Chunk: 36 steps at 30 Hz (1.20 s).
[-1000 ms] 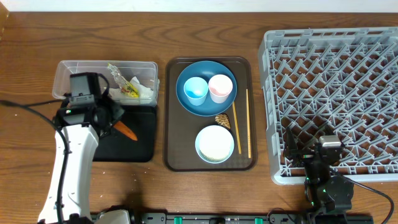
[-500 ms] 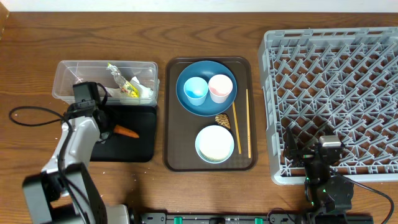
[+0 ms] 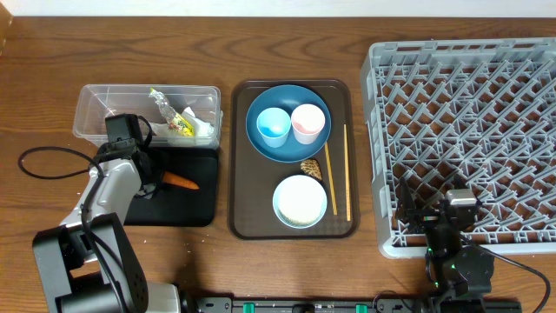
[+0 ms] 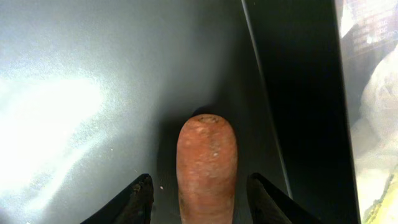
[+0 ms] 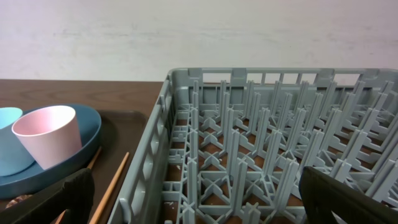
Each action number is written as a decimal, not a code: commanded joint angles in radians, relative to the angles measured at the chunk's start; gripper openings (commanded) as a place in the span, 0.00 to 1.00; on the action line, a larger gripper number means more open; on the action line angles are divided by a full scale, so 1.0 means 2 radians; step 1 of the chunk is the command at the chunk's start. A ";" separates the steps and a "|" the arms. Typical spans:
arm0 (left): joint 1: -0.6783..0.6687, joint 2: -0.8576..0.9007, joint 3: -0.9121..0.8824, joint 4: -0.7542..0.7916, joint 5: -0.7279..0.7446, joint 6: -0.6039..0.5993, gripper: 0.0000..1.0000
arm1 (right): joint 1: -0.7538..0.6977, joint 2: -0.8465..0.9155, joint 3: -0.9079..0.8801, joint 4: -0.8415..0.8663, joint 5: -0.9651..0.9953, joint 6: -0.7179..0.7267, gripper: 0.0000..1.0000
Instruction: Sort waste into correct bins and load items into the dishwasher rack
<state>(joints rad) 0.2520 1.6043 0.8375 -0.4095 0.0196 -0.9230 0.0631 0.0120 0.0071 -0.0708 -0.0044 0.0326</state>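
Small orange carrot [image 4: 206, 165] down on black tray [image 3: 195, 209], between spread fingers of left gripper [image 4: 200, 183].
Lies flat on the tray floor near the wall next to the clear tub [image 3: 87, 113], with a gap to each finger, not clamped. Right gripper [image 5: 199, 202] wide apart, holding nothing, over near edge of dishwasher rack [image 3: 460, 87].
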 commanded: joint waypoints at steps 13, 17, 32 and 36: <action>0.002 -0.122 0.012 0.015 0.017 0.066 0.54 | -0.014 -0.002 -0.001 -0.002 0.000 -0.006 0.99; 0.002 -0.177 0.013 0.031 0.080 0.146 0.54 | -0.014 -0.002 -0.001 -0.002 0.000 -0.006 0.99; -0.132 -0.215 0.013 0.066 0.183 0.203 0.22 | -0.014 -0.002 -0.001 -0.002 0.000 -0.006 0.99; -0.196 -0.195 0.015 0.109 0.161 0.204 0.06 | -0.014 -0.002 -0.001 -0.002 0.000 -0.006 0.99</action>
<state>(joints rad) -0.0776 1.1873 0.8394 -0.2226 0.3645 -0.5396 0.0631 0.0120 0.0071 -0.0708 -0.0044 0.0326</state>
